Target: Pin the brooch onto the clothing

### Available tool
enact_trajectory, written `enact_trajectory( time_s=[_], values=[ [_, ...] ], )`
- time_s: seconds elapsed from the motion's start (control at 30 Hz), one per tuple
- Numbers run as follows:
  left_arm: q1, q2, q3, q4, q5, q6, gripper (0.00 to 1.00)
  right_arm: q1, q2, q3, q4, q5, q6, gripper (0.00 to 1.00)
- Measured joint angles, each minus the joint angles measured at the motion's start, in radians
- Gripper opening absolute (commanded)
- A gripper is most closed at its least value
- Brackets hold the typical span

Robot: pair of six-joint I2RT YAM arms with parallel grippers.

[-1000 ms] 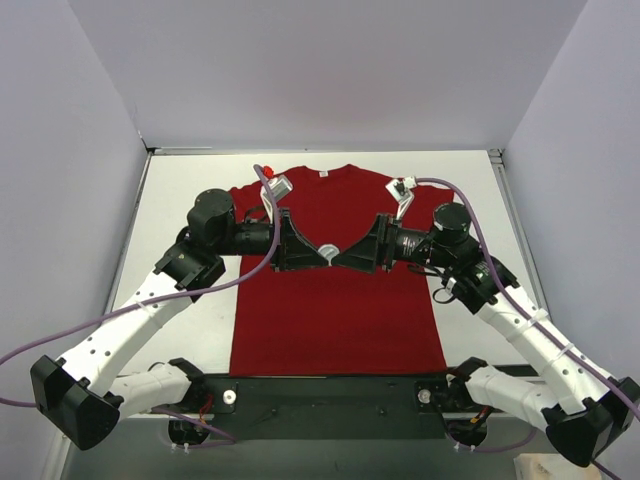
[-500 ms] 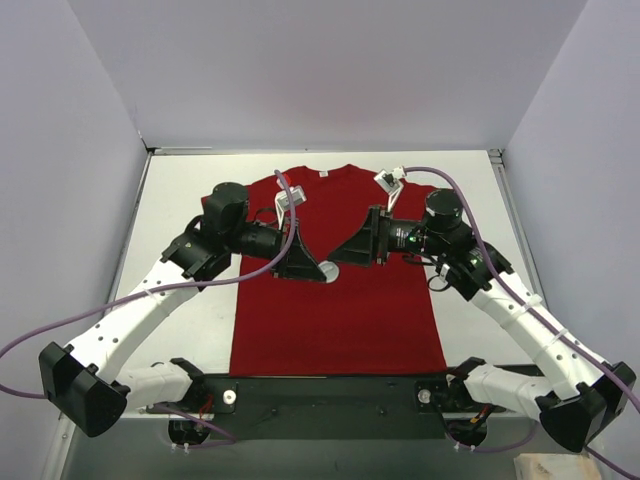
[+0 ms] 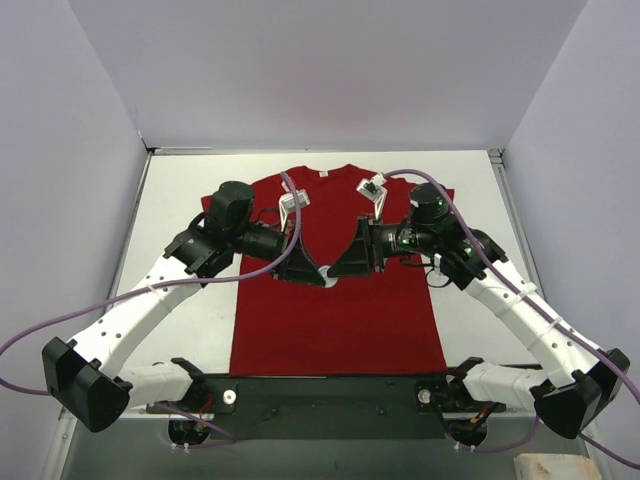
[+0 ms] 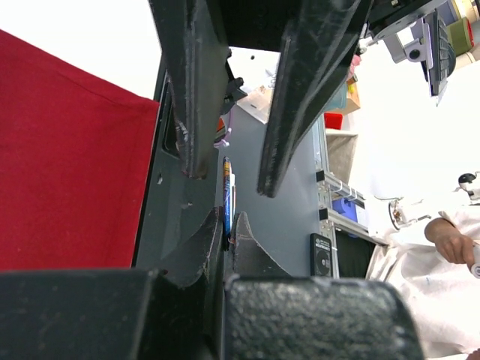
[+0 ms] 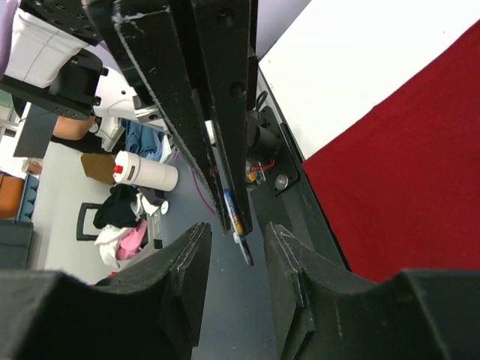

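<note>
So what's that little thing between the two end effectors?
The brooch. The left end effector pinches it edge-on, and the right end effector has its jaws apart around it. Both wrist views show this; the top view shows the red T-shirt underneath.

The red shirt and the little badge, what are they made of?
The shirt looks like soft matte cloth, probably cotton: it lies flat and limp with no shine. The badge, seen edge-on, looks like a thin stiff disc, perhaps metal or plastic; it is too small to tell which.
</note>
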Motion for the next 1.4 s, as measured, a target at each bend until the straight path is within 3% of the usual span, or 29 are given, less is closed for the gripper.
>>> enact_trajectory(
  time_s=[0.17, 0.3, 0.43, 0.47, 0.6, 0.67, 0.7, 0.8, 0.97, 1.2, 1.4],
  values=[
    [-0.018, 0.01, 0.0, -0.017, 0.0, 0.008, 0.0, 0.008, 0.031, 0.009, -0.016, 0.0, -0.008, 0.26],
    [-0.029, 0.023, 0.001, -0.047, -0.003, 0.029, 0.0, 0.021, 0.048, 0.013, -0.018, -0.005, -0.012, 0.0],
    [-0.031, 0.031, 0.008, -0.089, 0.003, 0.053, 0.01, 0.026, 0.061, 0.018, -0.027, -0.026, -0.028, 0.0],
    [-0.031, 0.033, 0.014, -0.101, 0.003, 0.06, 0.12, 0.026, 0.063, 0.018, -0.027, -0.031, -0.032, 0.0],
    [-0.022, 0.033, 0.039, -0.143, -0.014, 0.088, 0.4, 0.028, 0.064, 0.026, -0.027, -0.023, -0.042, 0.0],
    [-0.008, 0.033, 0.06, -0.16, -0.038, 0.097, 0.46, 0.029, 0.06, 0.028, -0.036, 0.012, -0.048, 0.0],
    [0.003, 0.033, 0.073, -0.164, -0.056, 0.098, 0.54, 0.029, 0.057, 0.028, -0.04, 0.03, -0.05, 0.0],
    [0.034, 0.014, 0.101, -0.156, -0.116, 0.083, 0.61, 0.029, 0.028, 0.024, -0.054, 0.128, -0.055, 0.0],
    [0.048, -0.065, 0.066, -0.002, -0.196, -0.043, 0.63, 0.029, -0.118, -0.046, 0.0, 0.341, -0.016, 0.0],
    [0.042, -0.107, -0.023, 0.279, -0.256, -0.255, 0.64, 0.031, -0.425, -0.373, 0.389, 0.645, 0.186, 0.0],
    [-0.029, -0.033, -0.028, 0.404, -0.286, -0.369, 0.64, 0.032, -0.444, -0.46, 0.608, 0.782, 0.276, 0.0]
  ],
)
